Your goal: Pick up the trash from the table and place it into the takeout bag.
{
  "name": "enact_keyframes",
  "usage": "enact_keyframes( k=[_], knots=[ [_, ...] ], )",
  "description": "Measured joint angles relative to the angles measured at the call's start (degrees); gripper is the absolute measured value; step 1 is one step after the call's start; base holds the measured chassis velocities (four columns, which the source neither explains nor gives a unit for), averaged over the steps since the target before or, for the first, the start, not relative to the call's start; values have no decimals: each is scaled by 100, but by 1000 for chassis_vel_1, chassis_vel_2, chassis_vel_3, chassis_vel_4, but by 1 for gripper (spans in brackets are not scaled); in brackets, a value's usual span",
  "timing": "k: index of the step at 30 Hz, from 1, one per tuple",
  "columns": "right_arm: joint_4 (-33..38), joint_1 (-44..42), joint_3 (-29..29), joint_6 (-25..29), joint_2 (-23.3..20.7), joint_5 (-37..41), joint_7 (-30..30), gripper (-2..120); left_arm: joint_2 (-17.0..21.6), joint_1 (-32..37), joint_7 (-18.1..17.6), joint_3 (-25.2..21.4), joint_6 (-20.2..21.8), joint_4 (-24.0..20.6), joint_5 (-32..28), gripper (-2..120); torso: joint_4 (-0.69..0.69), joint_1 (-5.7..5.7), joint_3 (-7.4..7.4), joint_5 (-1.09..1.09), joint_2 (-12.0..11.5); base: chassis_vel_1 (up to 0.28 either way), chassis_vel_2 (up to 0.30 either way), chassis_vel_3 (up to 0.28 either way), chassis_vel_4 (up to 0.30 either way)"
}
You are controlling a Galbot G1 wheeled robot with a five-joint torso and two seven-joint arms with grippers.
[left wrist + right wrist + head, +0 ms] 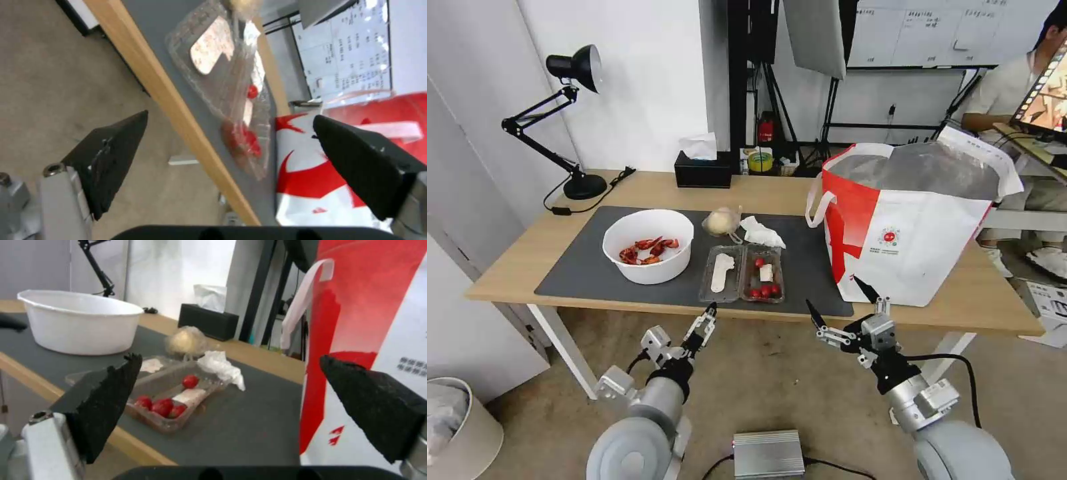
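On the dark mat (587,273) of the table (514,267) stand a white bowl (647,253) of red crayfish shells and a clear hinged tray (742,273) with tomatoes. Behind the tray lie a pale plastic bundle (722,221) and a crumpled napkin (762,233). The takeout bag (907,227) stands open at the right end. My left gripper (707,319) hangs open at the table's front edge, in front of the tray (222,66). Farther right, my right gripper (834,293) is open at the front edge, between the tray (173,396) and the bag (356,306).
A black tissue box (702,171) and a black desk lamp (574,120) stand along the table's far edge. On the floor lie a silver box (768,453) between my arms and a round bin (454,427) at the left.
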Motion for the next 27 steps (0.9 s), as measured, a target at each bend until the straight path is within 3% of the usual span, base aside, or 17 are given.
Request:
enact_keyframes(
  k=[9, 27],
  knots=[
    [46, -83, 72, -61, 0, 141, 48, 100, 5, -485, -328, -32, -147, 202, -514, 100, 0, 0, 0, -1, 0, 0, 0, 0, 0],
    [18, -72, 283, -91, 58, 188, 101, 100, 5, -1104, -569, 339, -147, 813, -545, 100, 0, 0, 0, 0, 0, 0, 0, 0, 0]
  ],
)
